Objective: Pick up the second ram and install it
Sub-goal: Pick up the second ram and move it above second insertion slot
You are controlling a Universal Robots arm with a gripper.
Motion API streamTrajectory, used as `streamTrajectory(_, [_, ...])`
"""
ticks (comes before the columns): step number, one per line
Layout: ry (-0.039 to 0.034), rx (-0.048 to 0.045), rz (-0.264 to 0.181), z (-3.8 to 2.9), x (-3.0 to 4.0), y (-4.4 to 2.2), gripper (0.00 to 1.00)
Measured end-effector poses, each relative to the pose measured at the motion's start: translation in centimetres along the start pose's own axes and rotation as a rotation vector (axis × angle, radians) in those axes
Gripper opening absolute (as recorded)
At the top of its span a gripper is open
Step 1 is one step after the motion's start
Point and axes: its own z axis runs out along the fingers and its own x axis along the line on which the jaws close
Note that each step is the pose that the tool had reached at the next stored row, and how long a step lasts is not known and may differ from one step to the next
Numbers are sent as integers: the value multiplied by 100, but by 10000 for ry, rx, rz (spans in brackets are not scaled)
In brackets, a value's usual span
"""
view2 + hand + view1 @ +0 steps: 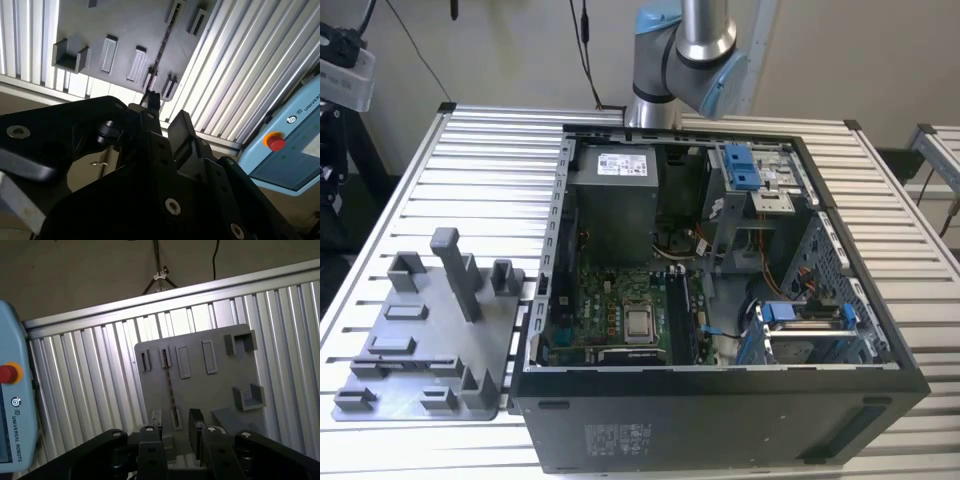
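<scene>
The second ram stands on its edge in the grey tray, showing as a thin dark line between two pairs of slot holders; it is the thin dark line in the second wrist view too. My gripper hangs well above the tray, open, its two dark fingers apart with nothing between them. The ram's line runs toward the gap between the fingertips of the gripper. In the exterior view the tray lies on the table at the left of the case.
An open computer case sits mid-table with the green motherboard inside. The tray carries upright posts. A blue pendant with a red button lies beyond the slatted table's edge. The arm's base stands behind the case.
</scene>
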Motion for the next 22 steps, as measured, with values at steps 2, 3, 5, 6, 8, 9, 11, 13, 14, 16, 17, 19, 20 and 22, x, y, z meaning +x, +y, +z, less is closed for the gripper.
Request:
streamTrajectory(2, [0,1,0,0,0,0,42])
streamTrajectory(3, [0,0,0,0,0,0,42])
streamTrajectory(5, [0,0,0,0,0,0,42])
streamTrajectory(6, [-1,0,0,0,0,0,42])
streamTrajectory(8, [0,0,0,0,0,0,42])
streamTrajectory(9, [-1,0,0,0,0,0,42])
streamTrajectory(11, [-1,0,0,0,0,0,42])
streamTrajectory(13, [-1,0,0,0,0,0,42])
streamTrajectory(14, [-2,0,-1,0,0,0,42])
streamTrajectory(16, [-1,0,0,0,0,0,42])
streamTrajectory(17, [2,0,0,0,0,0,42])
streamTrajectory(19, [0,24,-18,6,1,-1,42])
streamTrajectory(20, [-6,46,-35,13,0,-1,42])
streamTrajectory(22, [-19,117,-82,31,-1,-1,42])
